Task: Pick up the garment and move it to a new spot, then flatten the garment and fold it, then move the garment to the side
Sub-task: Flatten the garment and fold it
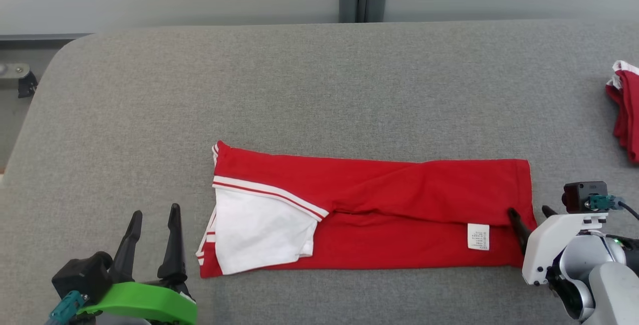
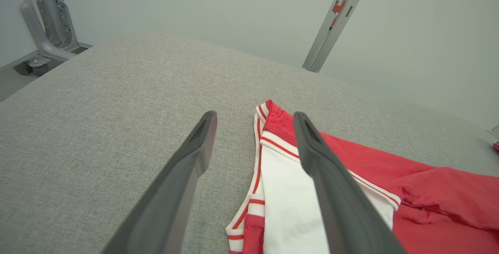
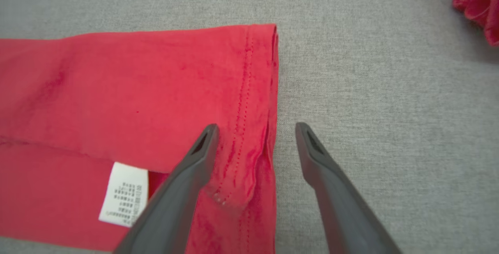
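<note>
Table (image 1: 319, 90): big, grey and soft.
Red shirt (image 1: 399, 190): lay flat in the near middle of the table, folded into a long strip, white sleeve at its left end.
Red cloth pile (image 1: 624, 110): sat at the right edge.
Left gripper (image 1: 156, 210): wide open, held nothing, near the sleeve end.
Right gripper (image 1: 529, 210): wide open, held nothing, at the shirt's right hem.
White tag (image 1: 478, 236): on the shirt's right part.

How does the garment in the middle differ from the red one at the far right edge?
The middle garment lies flat, folded into a long band; the right-edge garment is folded into a compact stack and cut off by the frame. The middle garment shows a white panel and a label; the right-edge garment shows neither. Both are red with white trim.
</note>
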Robot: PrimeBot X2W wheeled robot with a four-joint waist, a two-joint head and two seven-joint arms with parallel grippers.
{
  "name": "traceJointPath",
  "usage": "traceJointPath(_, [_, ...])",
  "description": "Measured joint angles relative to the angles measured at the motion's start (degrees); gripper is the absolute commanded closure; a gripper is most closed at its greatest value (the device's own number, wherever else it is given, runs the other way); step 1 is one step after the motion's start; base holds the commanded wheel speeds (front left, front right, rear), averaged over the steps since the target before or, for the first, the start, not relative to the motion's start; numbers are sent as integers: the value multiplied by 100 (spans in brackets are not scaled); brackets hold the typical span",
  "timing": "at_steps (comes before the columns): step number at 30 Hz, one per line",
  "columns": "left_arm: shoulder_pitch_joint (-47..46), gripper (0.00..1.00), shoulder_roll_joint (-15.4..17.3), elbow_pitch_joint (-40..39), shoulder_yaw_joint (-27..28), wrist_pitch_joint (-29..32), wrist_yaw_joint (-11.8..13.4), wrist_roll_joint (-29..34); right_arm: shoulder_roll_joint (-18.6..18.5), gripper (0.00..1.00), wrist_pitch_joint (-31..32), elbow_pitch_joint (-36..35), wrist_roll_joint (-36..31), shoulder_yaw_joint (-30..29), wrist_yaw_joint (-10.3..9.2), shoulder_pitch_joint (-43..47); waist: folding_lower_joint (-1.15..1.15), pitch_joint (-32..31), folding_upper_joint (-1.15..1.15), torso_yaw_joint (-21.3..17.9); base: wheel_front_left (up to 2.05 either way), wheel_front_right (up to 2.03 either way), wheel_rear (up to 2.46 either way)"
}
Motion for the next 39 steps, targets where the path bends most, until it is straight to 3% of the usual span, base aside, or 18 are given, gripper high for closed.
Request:
traceJointPath(7, [1,0,-3,45,114,0,-22,107,-24,0,318,505,167,-8,0,-116,0,-35,0,182,0,0,0])
traceJointPath(8, [1,0,-3,54,119,0,-24,113,-26,25,318,547,180,0,0,-147,0,-38,0,192,0,0,0])
traceJointPath(9, [1,0,-3,62,124,0,-32,121,-25,63,325,594,213,19,0,-182,0,-42,0,196,0,0,0])
traceJointPath(10, [1,0,-3,62,129,0,-32,140,-22,70,344,639,243,42,0,-210,0,-44,0,193,0,0,0])
traceJointPath(12, [2,0,-5,65,119,0,-35,145,-12,100,364,724,298,79,0,-275,0,-48,0,175,0,0,0])
traceJointPath(19, [2,0,-3,113,71,1,-46,156,-34,100,216,983,413,32,8,-515,0,-47,0,37,0,0,0])
traceJointPath(29, [-8,0,-44,205,-49,18,-46,233,-447,100,13,895,539,-475,2,-491,0,-69,0,-299,0,0,0])
traceJointPath(34, [-18,0,-66,270,-76,18,-66,246,-289,100,-48,614,683,-533,1,-367,0,-85,0,-456,0,0,0])
traceJointPath(39, [-44,0,-70,301,-107,18,-74,252,-113,100,35,46,1077,-227,-1,-248,0,-84,0,-530,0,0,0])
